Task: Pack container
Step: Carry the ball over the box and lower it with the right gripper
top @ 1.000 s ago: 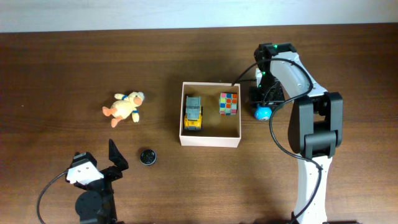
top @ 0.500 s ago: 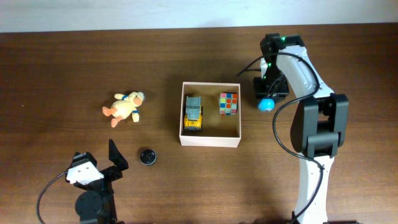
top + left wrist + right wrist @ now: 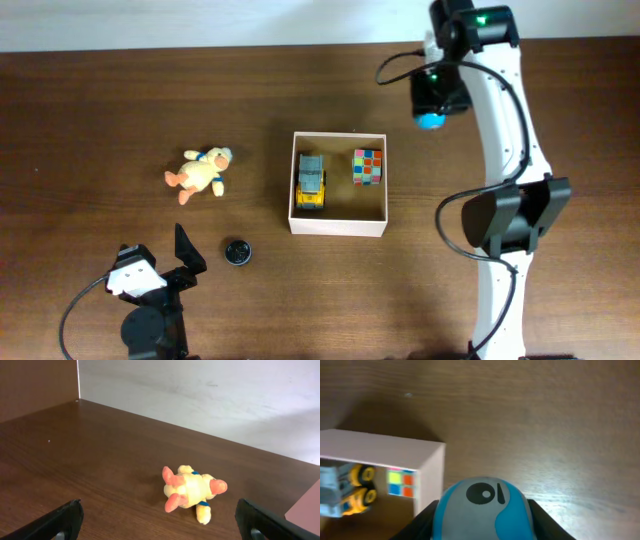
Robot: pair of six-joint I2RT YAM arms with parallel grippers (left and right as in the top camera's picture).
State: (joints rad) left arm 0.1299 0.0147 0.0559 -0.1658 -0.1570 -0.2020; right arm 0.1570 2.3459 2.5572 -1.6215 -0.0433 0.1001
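My right gripper (image 3: 482, 522) is clamped on the round blue toy (image 3: 482, 505), one finger pressed to each flank, the painted eye facing my wrist camera. That is the change: a second ago this gripper was low at the table (image 3: 100, 100), just off the container's right wall with the toy at table level. Now the overhead view shows it risen and swung toward the far edge, the blue toy (image 3: 431, 121) hanging clear of the wood. I read that as a clean pick, so the carry to the box comes next. The container (image 3: 338, 228) has not shifted; it sits mid-table, to the left of and nearer than the held toy, and its white corner (image 3: 380, 447) shows in the wrist view, above and left of the toy. Inside lie a yellow toy truck (image 3: 312, 183) on the left and a colour cube (image 3: 368, 167) in the far right corner, leaving the near right floor bare, which I judge the best drop spot. My left gripper (image 3: 162, 527) is spread wide and empty, parked at the near left as it was before. A plush duck (image 3: 200, 173) and a small black disc (image 3: 237, 251) are still outside the box.
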